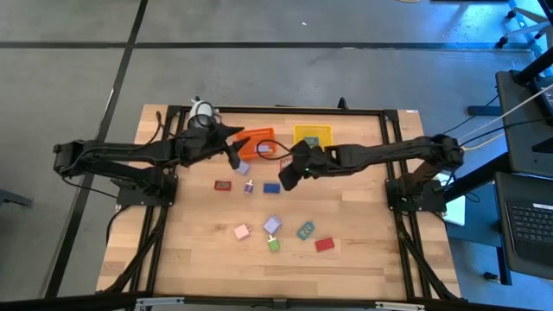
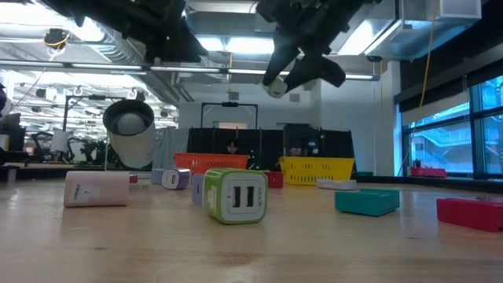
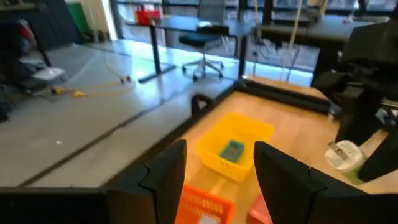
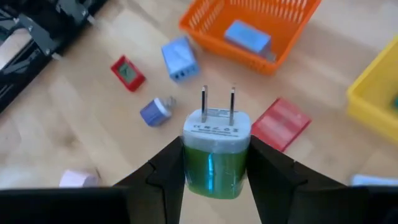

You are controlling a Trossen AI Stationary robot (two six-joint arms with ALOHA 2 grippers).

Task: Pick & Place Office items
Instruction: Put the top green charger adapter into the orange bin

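My right gripper (image 4: 216, 163) is shut on a small charger plug (image 4: 216, 146) with a green body, a white face and two metal prongs. It is high over the table's middle (image 1: 288, 179), and the low view shows it up near the ceiling lights (image 2: 277, 85). My left gripper (image 3: 217, 171) hangs open and holds nothing, above the orange bin (image 1: 256, 143). Other office items lie flat on the wood: a red block (image 1: 223, 185), a lilac one (image 1: 249, 187), a blue one (image 1: 270, 187), and a pink one (image 1: 242, 231). My right gripper pinches the plug's green body by two opposite sides (image 4: 194, 167) between its two fingers. The white pronged end (image 4: 216, 124) sticks out past the fingertips. The fingers slant down from the table's right side. The plug is lifted clear of the table.
The orange bin (image 4: 255, 31) holds a blue item, and the yellow bin (image 3: 235, 144) beside it holds a teal one. A white cylinder (image 2: 132, 130) stands at the far left. A lilac block (image 1: 272, 225), a green charger (image 2: 236, 195), a teal block (image 1: 305, 231) and a red block (image 1: 325, 244) lie nearer the front edge.
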